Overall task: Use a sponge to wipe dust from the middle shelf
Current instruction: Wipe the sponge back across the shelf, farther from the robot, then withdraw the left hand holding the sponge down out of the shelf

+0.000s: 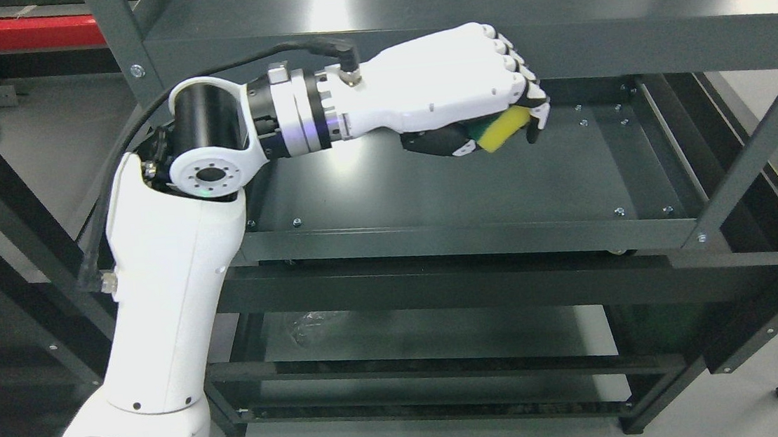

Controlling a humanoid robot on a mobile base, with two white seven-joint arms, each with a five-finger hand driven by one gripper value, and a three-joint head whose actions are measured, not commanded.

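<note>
My left arm rises from the lower left and bends right into the dark grey shelf unit. Its white hand (502,126) is shut on a yellow sponge with a green layer (502,130), fingers curled over the top and thumb beneath. The hand hovers over the right part of the middle shelf (429,194), in front of the top shelf's front edge (614,54). The sponge is clear of the shelf surface. The right arm does not show.
The shelf's front lip (461,237) runs below the hand. A slanted post (753,151) stands at the right front corner, another post (124,44) at the upper left. A lower shelf (435,341) lies beneath. A red beam (7,33) crosses the top left.
</note>
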